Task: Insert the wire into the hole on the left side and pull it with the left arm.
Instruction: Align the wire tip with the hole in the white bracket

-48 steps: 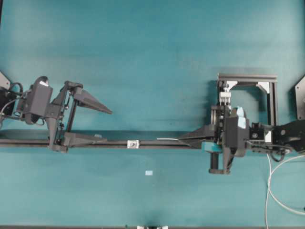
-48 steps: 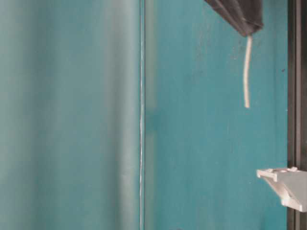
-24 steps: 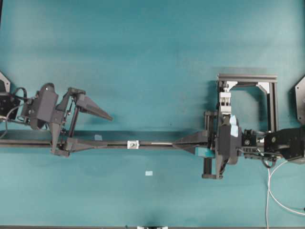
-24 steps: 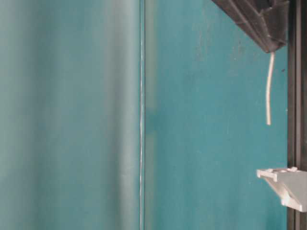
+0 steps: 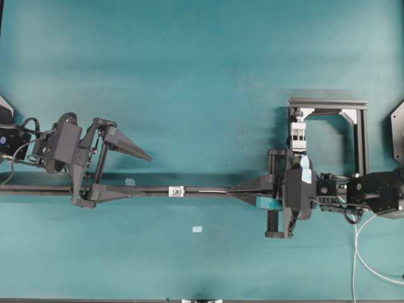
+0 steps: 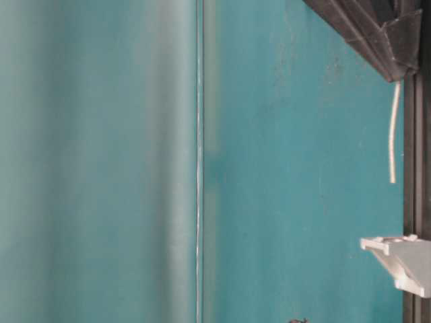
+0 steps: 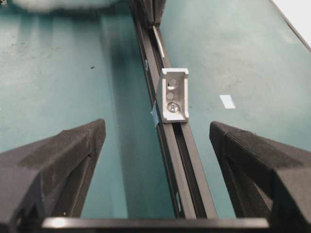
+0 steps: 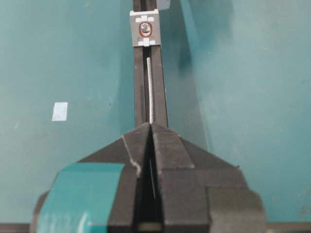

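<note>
The wire (image 5: 213, 190) is a thin whitish strand that sticks out leftward from my right gripper (image 5: 231, 190), which is shut on it. Its free end lies along the black rail (image 5: 38, 188), a short way right of the small silver bracket (image 5: 176, 190). In the right wrist view the wire (image 8: 150, 90) runs from the gripper (image 8: 150, 125) straight toward the hole (image 8: 145, 28), its tip stopping short of it. My left gripper (image 5: 142, 173) is open, left of the bracket. Its plain black fingers (image 7: 73, 150) straddle the rail (image 7: 187, 160) and face the bracket (image 7: 175, 109).
A pale blue tape rectangle (image 5: 197, 229) lies on the teal cloth below the rail. A black metal frame (image 5: 328, 103) stands behind the right arm. A pale cable (image 5: 355, 246) curves along the lower right edge. The table-level view shows the wire (image 6: 392, 131) above a white bracket (image 6: 397, 259).
The right gripper has carried the wire down onto the line of the rail and a little left, closer to the bracket. The left arm has shifted slightly right, still open.
</note>
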`<state>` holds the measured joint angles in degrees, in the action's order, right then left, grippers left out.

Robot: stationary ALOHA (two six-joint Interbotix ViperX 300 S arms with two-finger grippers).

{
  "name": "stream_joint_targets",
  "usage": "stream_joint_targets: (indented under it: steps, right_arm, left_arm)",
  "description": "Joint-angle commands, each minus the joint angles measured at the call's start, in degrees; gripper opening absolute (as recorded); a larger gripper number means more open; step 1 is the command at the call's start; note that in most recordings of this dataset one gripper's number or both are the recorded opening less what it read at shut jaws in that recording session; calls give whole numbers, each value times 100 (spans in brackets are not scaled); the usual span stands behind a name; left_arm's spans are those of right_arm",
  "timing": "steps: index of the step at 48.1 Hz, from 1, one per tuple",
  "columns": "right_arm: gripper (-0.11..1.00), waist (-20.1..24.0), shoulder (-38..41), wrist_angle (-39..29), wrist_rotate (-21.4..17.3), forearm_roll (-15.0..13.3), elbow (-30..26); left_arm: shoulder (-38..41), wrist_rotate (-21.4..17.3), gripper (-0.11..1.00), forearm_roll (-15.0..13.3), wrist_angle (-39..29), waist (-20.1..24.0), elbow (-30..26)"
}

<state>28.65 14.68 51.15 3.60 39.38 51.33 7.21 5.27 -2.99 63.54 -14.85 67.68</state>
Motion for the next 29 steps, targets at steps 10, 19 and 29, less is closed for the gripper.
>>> stream_joint_targets:
  steps: [10, 19, 29]
  right_arm:
    - [6, 35, -18, 35, 9, 9, -105]
    - [6, 26, 70, 62, 44, 9, -193]
    - [6, -9, 123, 70, 53, 9, -281]
  left_arm:
    - [-53, 9, 80, -9, 53, -26, -79]
    - [-53, 9, 80, -9, 53, -26, -105]
    - [-53, 9, 80, -9, 53, -26, -132]
